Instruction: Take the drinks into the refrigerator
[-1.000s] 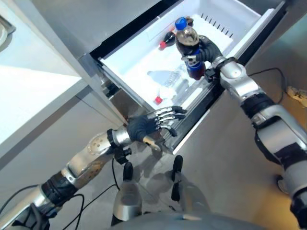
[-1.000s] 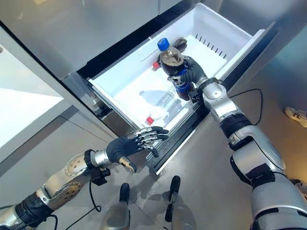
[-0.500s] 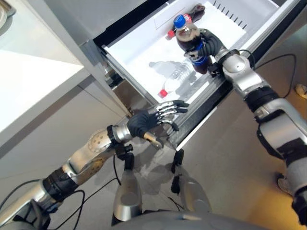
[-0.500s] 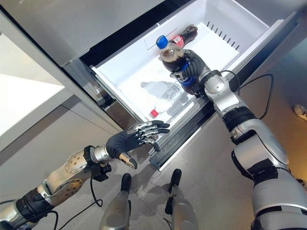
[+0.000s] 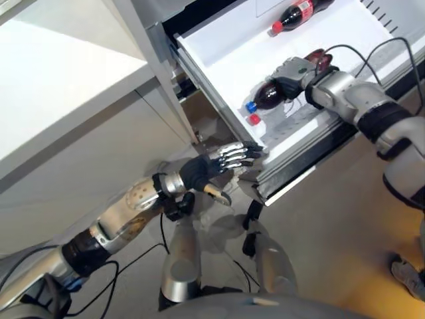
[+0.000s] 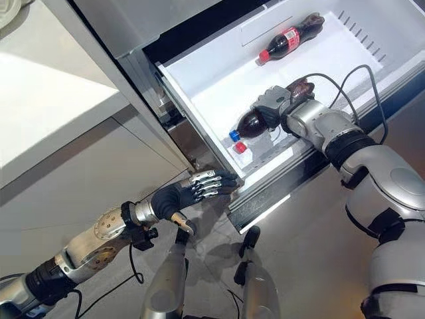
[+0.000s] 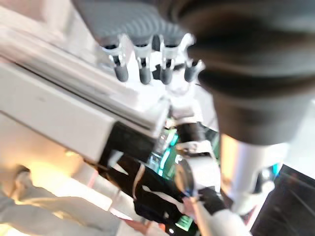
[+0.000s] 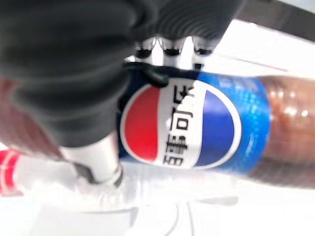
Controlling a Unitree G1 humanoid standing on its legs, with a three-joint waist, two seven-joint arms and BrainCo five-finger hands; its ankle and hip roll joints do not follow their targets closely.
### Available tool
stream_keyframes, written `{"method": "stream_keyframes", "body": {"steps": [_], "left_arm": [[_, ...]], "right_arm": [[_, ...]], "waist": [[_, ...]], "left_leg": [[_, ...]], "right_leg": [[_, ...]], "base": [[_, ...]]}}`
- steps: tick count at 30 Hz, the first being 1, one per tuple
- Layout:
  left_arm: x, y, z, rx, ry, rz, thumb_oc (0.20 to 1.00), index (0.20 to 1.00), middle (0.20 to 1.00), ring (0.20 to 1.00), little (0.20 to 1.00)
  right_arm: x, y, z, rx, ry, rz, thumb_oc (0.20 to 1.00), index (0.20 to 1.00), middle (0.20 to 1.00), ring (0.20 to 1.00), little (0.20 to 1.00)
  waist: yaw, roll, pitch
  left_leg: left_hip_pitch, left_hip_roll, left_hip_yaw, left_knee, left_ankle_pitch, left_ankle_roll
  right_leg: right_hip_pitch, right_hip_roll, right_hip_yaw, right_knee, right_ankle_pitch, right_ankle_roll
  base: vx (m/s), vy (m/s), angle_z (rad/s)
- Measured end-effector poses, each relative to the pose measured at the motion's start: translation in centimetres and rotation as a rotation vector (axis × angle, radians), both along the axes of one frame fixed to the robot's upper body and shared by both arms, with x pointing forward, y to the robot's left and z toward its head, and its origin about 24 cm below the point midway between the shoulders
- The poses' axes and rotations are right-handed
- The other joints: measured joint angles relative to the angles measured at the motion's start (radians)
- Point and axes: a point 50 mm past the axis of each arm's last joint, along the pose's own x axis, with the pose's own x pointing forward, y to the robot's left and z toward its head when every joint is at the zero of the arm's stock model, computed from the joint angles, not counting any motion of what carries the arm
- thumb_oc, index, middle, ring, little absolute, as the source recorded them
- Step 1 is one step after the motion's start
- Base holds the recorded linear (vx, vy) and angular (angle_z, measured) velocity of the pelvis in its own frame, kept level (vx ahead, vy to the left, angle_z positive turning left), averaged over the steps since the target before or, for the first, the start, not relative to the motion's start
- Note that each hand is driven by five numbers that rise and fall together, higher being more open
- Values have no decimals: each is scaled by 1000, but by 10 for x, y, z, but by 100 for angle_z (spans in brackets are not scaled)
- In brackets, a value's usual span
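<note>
A white refrigerator drawer stands pulled out. My right hand reaches into it, shut on a dark cola bottle with a blue cap and blue label, which lies on its side with the cap toward the drawer's left side; the right wrist view shows my thumb and fingers round its label. A clear water bottle, mostly hidden, pokes its red cap out beside it. Another cola bottle with a red cap lies at the drawer's back. My left hand is open, fingertips at the drawer's front corner.
A white counter juts out on the left above a grey cabinet face. The drawer's dark front panel sticks out over the floor. A person's shoe rests on the floor at the lower right.
My right hand has swung the blue-capped bottle from upright down onto its side in the drawer. The camera has shifted. My left hand stays at the drawer's front.
</note>
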Motion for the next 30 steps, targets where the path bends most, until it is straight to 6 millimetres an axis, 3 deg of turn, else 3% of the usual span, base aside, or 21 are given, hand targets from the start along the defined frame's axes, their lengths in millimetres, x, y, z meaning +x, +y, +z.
{"method": "stream_keyframes", "body": {"steps": [8,23,24,30], "left_arm": [[3,-4,-2,-25,14,10,1000,1000,1000,1000,1000],[1,-10,-5,-42,30,9,1000,1000,1000,1000,1000],[1,-10,-5,-43,30,9,1000,1000,1000,1000,1000],[1,-10,-4,-43,29,8,1000,1000,1000,1000,1000]], "right_arm": [[4,1,-5,-73,-21,-27,200,200,200,200,200],[6,5,-8,-95,-23,-23,200,200,200,200,200],[6,4,-9,-93,-21,-33,1000,1000,1000,1000,1000],[9,-7,-11,-84,-20,-103,1000,1000,1000,1000,1000]], "waist": [[10,1,0],[9,2,-1],[9,2,-1],[11,6,-3]], "left_leg": [[-40,-6,-37,15,10,-2],[-42,-16,-35,18,12,1],[-42,-17,-35,20,12,1],[-42,-23,-36,25,14,4]], "right_leg": [[-29,-11,-31,43,-22,-2],[-36,-22,-28,51,-23,0],[-36,-23,-28,52,-23,0],[-34,-29,-28,57,-23,1]], "base": [[0,-7,14],[-2,3,0],[0,0,0],[0,0,0]]}}
